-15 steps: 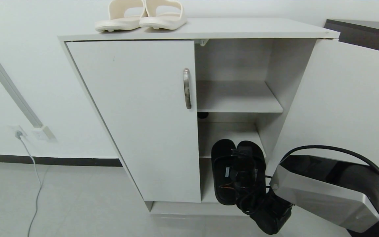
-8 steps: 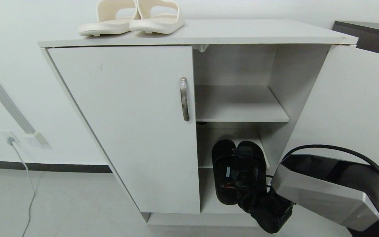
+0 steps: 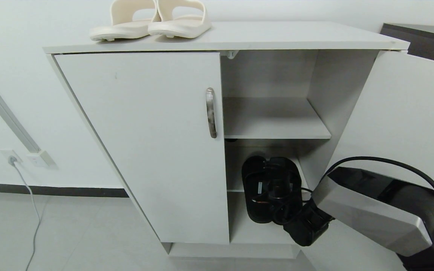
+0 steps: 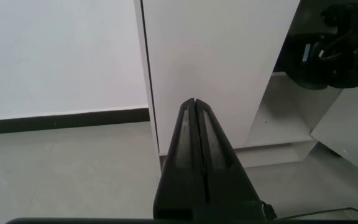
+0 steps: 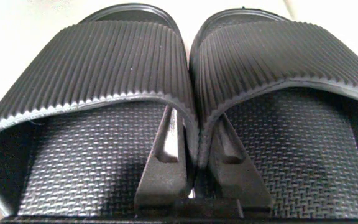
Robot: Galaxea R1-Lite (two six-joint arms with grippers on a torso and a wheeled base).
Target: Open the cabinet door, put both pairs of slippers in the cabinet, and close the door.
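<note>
The black slippers [image 3: 271, 190] sit side by side in the right jaws, which are closed on the 2 inner side walls pressed together, with the pads [image 5: 166, 143] lying on the footbeds just behind the straps. The pair is at the mouth of the cabinet's [image 3: 217, 39] open right half, below the middle shelf [image 3: 273, 120]. Its toes are over the lower shelf [image 3: 234, 169] and its heels are out past the front edge. The long axis runs straight from the jaws into the cabinet, toes toward the back wall, footbeds up. The coming move therefore looks like a push along that axis, then a release. The right door [image 3: 401, 113] stands wide open beside the arm. The left jaws are pressed shut on nothing, low before the closed left door [image 3: 145, 143]. The white slippers [image 3: 151, 20] lie on the cabinet top at its left end, long axes front to back, probably nearer the left arm.
</note>
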